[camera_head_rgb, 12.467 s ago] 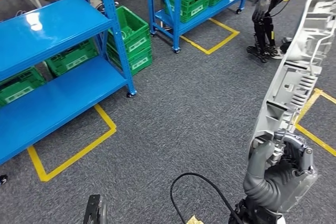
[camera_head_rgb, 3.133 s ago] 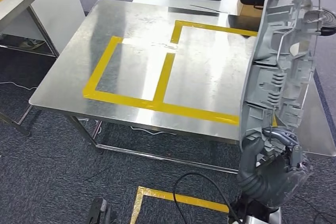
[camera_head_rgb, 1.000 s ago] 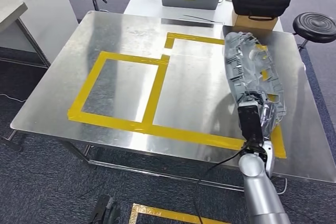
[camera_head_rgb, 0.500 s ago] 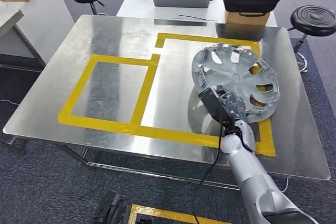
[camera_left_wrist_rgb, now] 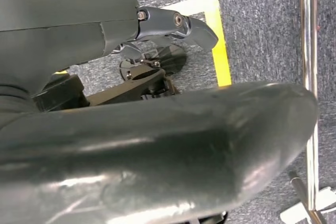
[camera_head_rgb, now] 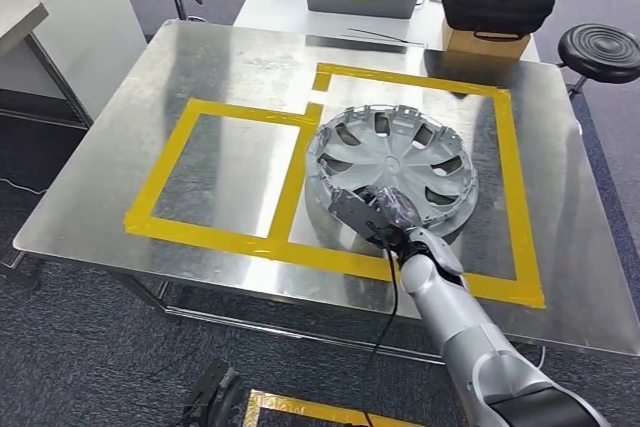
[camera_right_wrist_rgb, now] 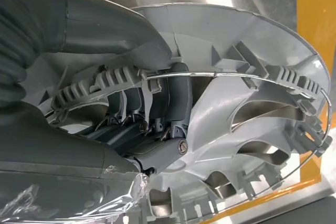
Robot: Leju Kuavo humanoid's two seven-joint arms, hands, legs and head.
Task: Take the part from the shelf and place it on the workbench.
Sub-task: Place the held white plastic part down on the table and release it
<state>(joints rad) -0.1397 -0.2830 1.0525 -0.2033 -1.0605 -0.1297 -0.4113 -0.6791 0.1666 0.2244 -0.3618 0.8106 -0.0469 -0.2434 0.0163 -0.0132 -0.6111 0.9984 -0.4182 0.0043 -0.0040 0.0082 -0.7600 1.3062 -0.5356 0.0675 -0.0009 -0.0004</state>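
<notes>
You have the steel workbench across most of the head view, its near right corner cut off by the frame edge, with yellow tape marking two boxes on it, a smaller one on the left and a larger one on the right. Inside the larger box sits the part, a round silver hubcap, so it has no long axis to speak of; its styled face points down and it lies close to flat, though you cannot tell whether its near rim has touched the steel. That near rim is hidden behind your right hand, which grips it from the robot's side. In the right wrist view the dark fingers are curled through the ribbed back of the part, with the thumb over the rim. Your left hand shows as a blurred dark mass over the carpet; whether its fingers are spread or curled is impossible to make out.
</notes>
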